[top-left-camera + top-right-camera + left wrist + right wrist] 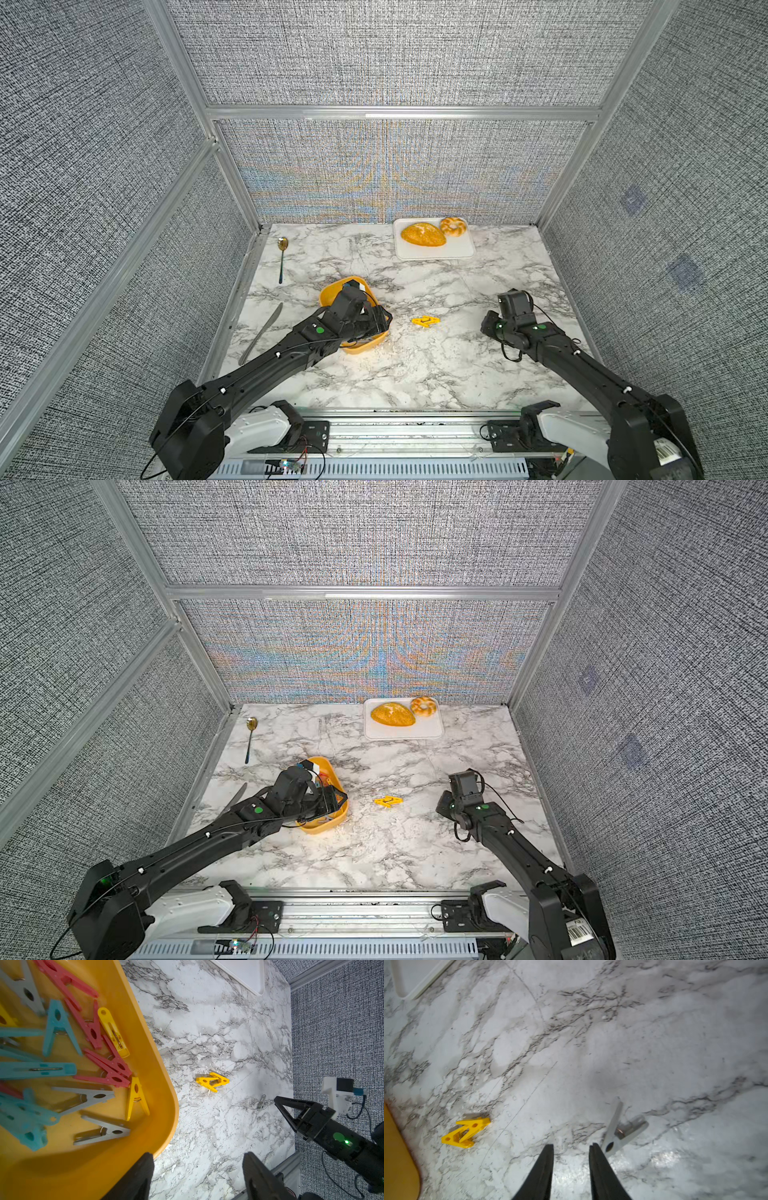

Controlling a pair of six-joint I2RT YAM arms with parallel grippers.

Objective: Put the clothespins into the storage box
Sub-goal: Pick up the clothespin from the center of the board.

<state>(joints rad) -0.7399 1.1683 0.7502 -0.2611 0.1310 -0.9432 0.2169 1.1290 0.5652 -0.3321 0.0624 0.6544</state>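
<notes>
Taking the table (415,374) in a top view as a clock face with twelve at the back wall, the storage box (143,1047) sits at about nine o'clock from the middle. It already holds a loose heap of red, teal, grey and yellow clothespins (62,1028). Three are not in yet. Two yellow clothespins lie interlocked near the middle, at three o'clock from the box. A grey clothespin (618,1132) lies on its side further out the same way, and I cannot make it out in the top views. These look like light, stiff plastic pegs, smooth enough to skid on the marble if nudged. A pinch across the two flat faces near the spring seems the safest hold. Squeezing the splayed legs would probably spring the peg open or flick it away. The left gripper (198,1155) hangs at the box's three o'clock edge, jaws spread fairly wide with only bare table between them, holding nothing. The right gripper (571,1146) is at three o'clock from the yellow pegs, its jaws parted by a narrow gap and empty. The grey peg's closed end lies just beside one fingertip, outside the gap. Whether they touch I cannot tell.
</notes>
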